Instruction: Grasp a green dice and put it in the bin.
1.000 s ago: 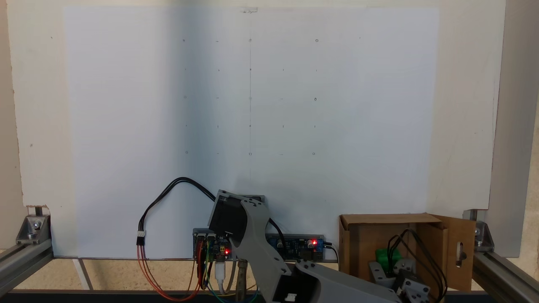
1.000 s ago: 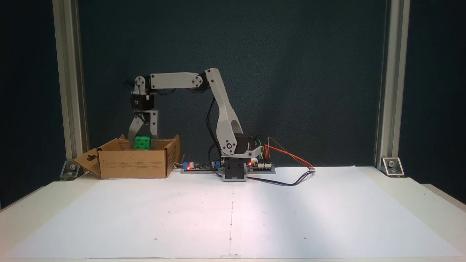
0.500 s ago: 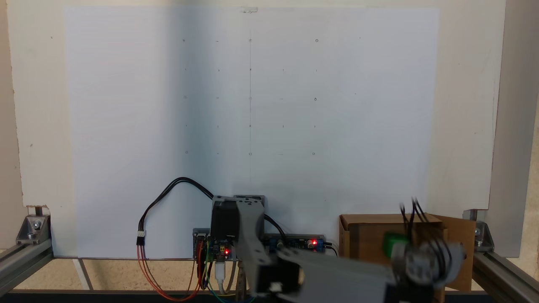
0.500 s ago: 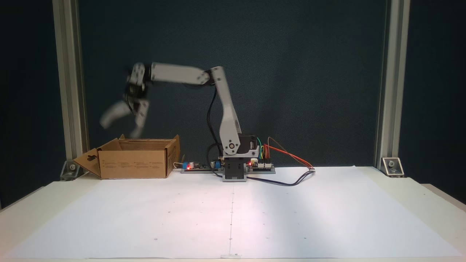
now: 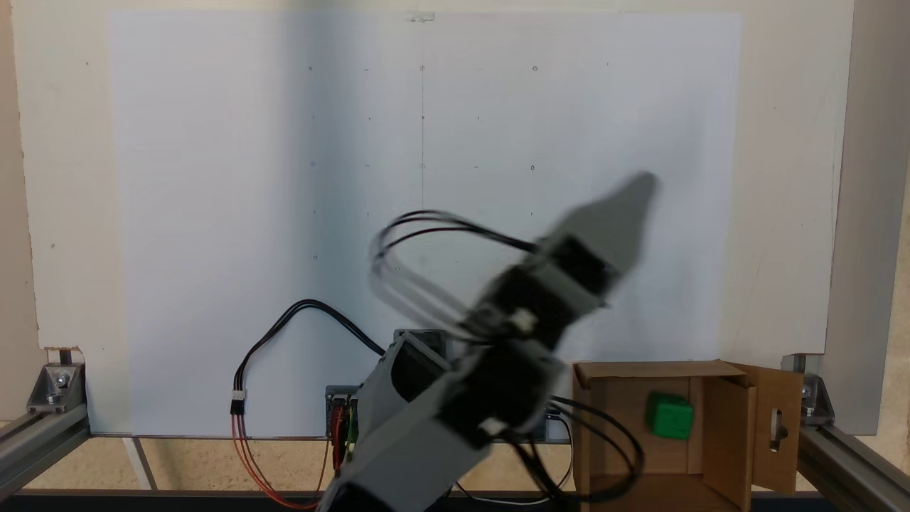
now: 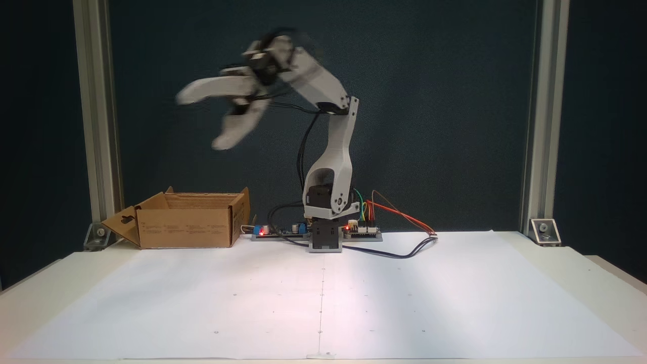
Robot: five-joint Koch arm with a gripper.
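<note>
Blurred gripper point(image 6: 199, 121) gapes above bin point(image 6: 187, 233) hiding green dice point(image 5: 669, 416)

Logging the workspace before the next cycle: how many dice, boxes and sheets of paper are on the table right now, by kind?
Green dice, lying inside the box: 1
Cardboard box: 1
White paper sheet: 1
Total: 3
The pincer is open, empty and raised well above the box.
</note>
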